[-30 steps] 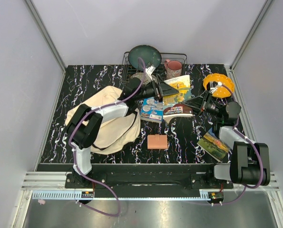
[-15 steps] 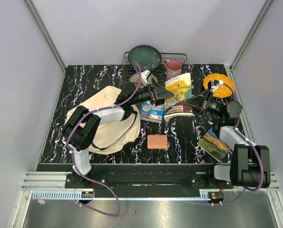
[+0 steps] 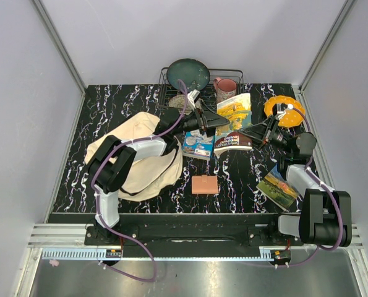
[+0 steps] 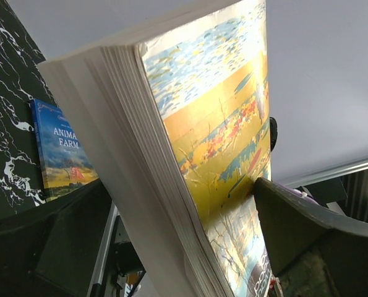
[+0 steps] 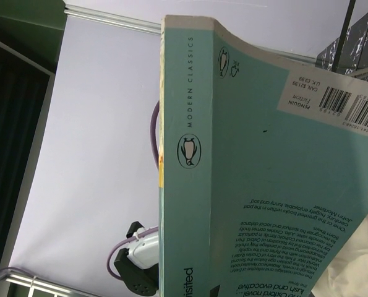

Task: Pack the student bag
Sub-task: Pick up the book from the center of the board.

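A yellow-covered paperback book [image 3: 234,110] stands tilted above the black marbled table [image 3: 109,108]. The left gripper [image 3: 219,121] is spread wide at its left edge, and the right gripper [image 3: 248,132] is clamped on its right. A cream canvas backpack [image 3: 134,162] lies to the left, with a pink rectangular block [image 3: 204,184] nearby.

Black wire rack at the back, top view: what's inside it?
A dark green round plate and a pink mug sit in the black wire rack. The left arm covers part of its near left side, so anything there is hidden.
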### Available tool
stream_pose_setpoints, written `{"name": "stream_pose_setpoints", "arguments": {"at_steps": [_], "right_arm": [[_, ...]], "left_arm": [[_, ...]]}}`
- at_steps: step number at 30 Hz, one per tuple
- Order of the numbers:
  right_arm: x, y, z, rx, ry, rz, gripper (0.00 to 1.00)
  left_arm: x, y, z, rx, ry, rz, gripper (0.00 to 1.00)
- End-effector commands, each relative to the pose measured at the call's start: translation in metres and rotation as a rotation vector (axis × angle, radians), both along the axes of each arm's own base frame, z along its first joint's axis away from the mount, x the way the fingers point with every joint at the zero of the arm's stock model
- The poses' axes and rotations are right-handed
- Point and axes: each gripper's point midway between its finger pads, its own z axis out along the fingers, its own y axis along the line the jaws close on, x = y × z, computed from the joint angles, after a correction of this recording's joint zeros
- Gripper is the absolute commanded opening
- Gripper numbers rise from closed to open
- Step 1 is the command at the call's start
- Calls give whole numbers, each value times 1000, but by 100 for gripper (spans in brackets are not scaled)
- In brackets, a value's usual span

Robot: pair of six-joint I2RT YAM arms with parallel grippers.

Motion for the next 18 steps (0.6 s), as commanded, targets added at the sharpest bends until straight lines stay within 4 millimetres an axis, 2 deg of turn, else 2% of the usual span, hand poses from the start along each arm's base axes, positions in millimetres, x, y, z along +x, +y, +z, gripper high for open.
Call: {"name": "stream_pose_setpoints", "arguments": {"at_steps": [1,3,5,6,9,10,12,13,14,16,17,18], "right_arm": [[-29,4,64,5,-455,-37,0],[-28,4,62,5,-444,-37,0],[-27,5,59,1,-434,-32,0],[-26,4,56,-1,-425,-32,0],[-23,5,45,-10,-388,-26,0],[-22,5,41,-15,-373,-23,0],[-20,5,33,-26,-357,-24,0],[-17,5,28,-29,-328,-26,0],[-15,5,24,-43,-327,-31,0],[-6,4,11,-62,-241,-40,5],[0,4,4,-90,-247,-60,8],[2,3,5,-104,-243,-75,27]], "left_arm": [[-38,-22,-1,2,-48,-146,99],[-41,-22,6,-17,-68,-159,96],[-42,-22,13,-38,-78,-166,81],[-41,-22,16,-44,-80,-164,60],[-42,-22,26,-57,-99,-167,36],[-41,-22,27,-55,-107,-165,22],[-41,-22,30,-48,-112,-160,14],[-40,-21,32,-45,-128,-152,7],[-39,-22,28,-27,-113,-149,3],[-36,-18,33,-17,-143,-112,0],[-33,-16,25,20,-118,-94,0],[-29,-12,36,26,-136,-49,0]]}}
